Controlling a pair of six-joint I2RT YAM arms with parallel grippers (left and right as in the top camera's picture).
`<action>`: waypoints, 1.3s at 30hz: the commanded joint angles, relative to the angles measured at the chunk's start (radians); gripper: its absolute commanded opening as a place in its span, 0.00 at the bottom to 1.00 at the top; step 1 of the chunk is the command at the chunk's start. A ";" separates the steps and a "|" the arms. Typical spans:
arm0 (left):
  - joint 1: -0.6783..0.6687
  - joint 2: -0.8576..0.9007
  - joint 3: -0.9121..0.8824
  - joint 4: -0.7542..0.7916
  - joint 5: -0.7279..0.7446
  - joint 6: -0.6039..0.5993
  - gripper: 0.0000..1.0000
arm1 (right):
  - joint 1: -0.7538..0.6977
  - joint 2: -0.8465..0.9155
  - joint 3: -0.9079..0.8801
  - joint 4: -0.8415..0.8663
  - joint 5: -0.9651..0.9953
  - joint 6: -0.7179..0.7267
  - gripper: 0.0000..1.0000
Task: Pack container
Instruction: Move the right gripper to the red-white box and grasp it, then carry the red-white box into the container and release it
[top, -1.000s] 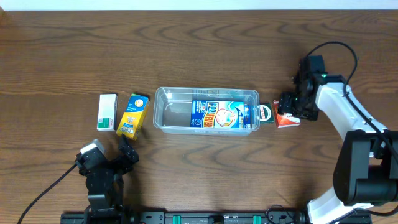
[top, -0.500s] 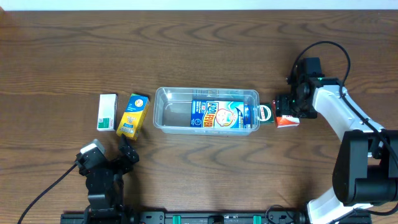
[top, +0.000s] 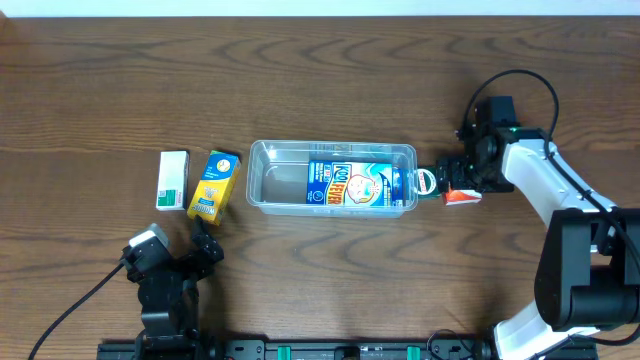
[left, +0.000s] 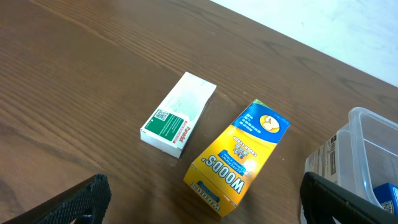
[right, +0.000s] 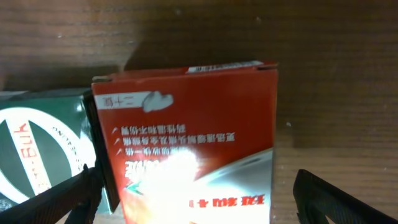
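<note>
The clear container (top: 262, 152) lies mid-table with a blue box (top: 350, 185) in its right half. It also shows at the right edge of the left wrist view (left: 367, 134). A yellow box (top: 213, 185) (left: 239, 155) and a white-and-green box (top: 173, 180) (left: 179, 114) lie to its left. A red box (top: 461, 197) (right: 193, 143) and a green box (top: 428, 182) (right: 37, 149) lie at its right end. My right gripper (top: 463, 178) (right: 193, 205) is open, its fingers astride the red box. My left gripper (top: 203, 243) (left: 205, 211) is open and empty, just short of the yellow box.
The wooden table (top: 320, 80) stretches bare behind the container. The right arm's black cable (top: 530, 75) loops above the arm. The table's front rail (top: 320, 350) runs along the bottom.
My right gripper has turned a little and dipped slightly over the red box. The left arm and the boxes have not moved.
</note>
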 joint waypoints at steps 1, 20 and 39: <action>-0.004 -0.006 -0.019 0.002 -0.005 0.014 0.98 | -0.008 0.004 -0.012 0.018 0.023 -0.010 0.93; -0.004 -0.006 -0.019 0.002 -0.005 0.014 0.98 | -0.034 0.054 -0.035 0.073 0.053 -0.011 0.69; -0.004 -0.006 -0.019 0.002 -0.005 0.014 0.98 | 0.032 -0.231 0.008 0.043 0.010 -0.012 0.61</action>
